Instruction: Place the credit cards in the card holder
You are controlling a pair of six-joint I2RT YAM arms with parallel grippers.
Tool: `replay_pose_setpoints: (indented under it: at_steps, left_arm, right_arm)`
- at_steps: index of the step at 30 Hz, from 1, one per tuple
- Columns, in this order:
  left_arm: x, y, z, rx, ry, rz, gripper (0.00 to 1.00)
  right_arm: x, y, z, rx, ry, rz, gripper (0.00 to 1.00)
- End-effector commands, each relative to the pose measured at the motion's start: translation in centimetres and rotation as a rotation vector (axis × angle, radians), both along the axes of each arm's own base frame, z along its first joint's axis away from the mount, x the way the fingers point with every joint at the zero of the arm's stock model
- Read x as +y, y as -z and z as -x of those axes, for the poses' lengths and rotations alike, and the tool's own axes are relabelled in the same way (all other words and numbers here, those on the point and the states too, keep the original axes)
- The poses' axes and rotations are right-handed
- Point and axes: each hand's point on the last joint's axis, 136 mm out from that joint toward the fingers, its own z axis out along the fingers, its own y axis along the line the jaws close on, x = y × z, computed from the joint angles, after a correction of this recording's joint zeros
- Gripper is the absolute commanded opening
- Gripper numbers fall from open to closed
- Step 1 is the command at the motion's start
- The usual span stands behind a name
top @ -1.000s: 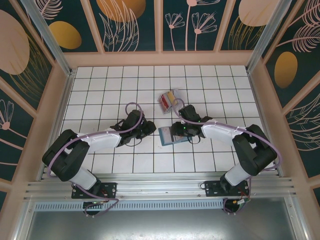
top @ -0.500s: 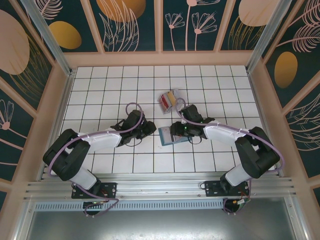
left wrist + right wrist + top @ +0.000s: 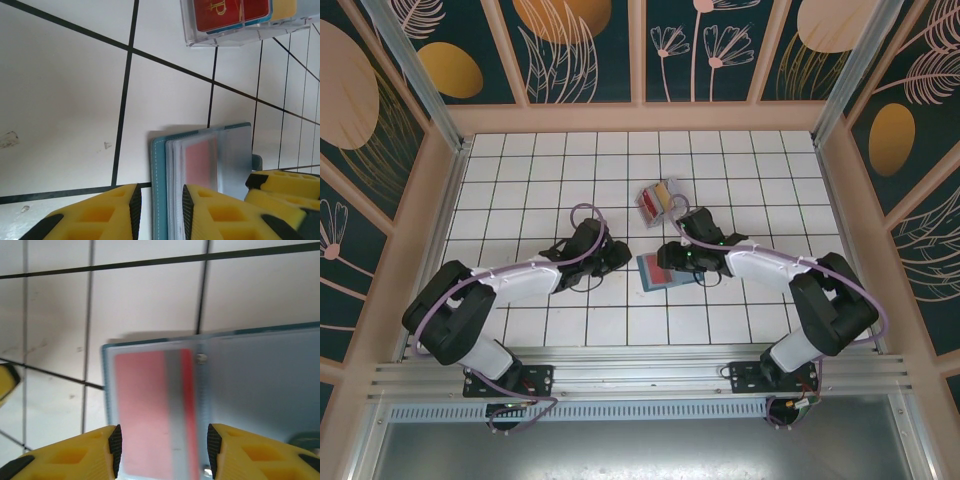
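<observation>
Since a second ago, a small shift left of the right claw (image 3: 672, 262), with a red patch newly in sight at its tip from above. Card holder (image 3: 653, 276) flat and open near the middle of the table (image 3: 520, 180), teal cover down, clear pocket pages up. Red card (image 3: 145, 410) inside a pocket page, blurred behind the plastic, toward the holder's left side. Right claw low over it, jaws apart, card between them, a strip of bare page between card and one pad. Left claw (image 3: 618, 258) just left of the holder, jaws narrowly apart, the teal cover's edge in the gap; contact with it impossible to tell. Further cards (image 3: 230, 12), red and yellow, in a clear box (image 3: 220, 40) just beyond the holder, apart from both claws.
</observation>
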Motion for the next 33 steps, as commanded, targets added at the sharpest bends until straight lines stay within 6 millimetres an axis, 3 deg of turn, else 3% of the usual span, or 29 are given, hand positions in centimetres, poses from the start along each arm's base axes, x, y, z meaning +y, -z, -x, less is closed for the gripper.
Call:
replay_pose_setpoints:
  at_steps: [1,5,11,15,19,25,33]
  left_arm:
    - [-1.2,-1.2,-0.9,-0.033,0.049,-0.01,0.31]
    - [-2.8,-1.1,-2.3,-0.039,0.121,-0.053,0.31]
    - [-5.4,1.6,-5.2,-0.014,0.25,-0.192,0.32]
    - [-6.6,4.1,-5.0,0.044,0.311,-0.186,0.3]
    - [-5.7,5.2,-4.1,0.066,0.31,-0.21,0.3]
    - [-3.8,4.3,-3.4,0.031,0.259,-0.227,0.3]
    - [-4.1,2.9,-5.1,0.0,0.221,-0.242,0.32]
  right_arm:
    - [-3.9,-0.8,-1.2,-0.065,0.077,0.141,0.51]
    - [-5.4,-0.7,-1.0,-0.055,0.11,0.149,0.51]
    - [-7.1,0.2,0.9,-0.01,0.138,0.134,0.48]
    - [-6.7,1.0,2.9,0.039,0.135,0.054,0.45]
    - [-7.0,1.2,3.0,0.033,0.153,0.044,0.45]
    - [-7.6,-1.1,-2.0,-0.051,0.176,0.024,0.48]
    - [-8.3,-4.3,-11.6,-0.189,0.184,0.11,0.53]
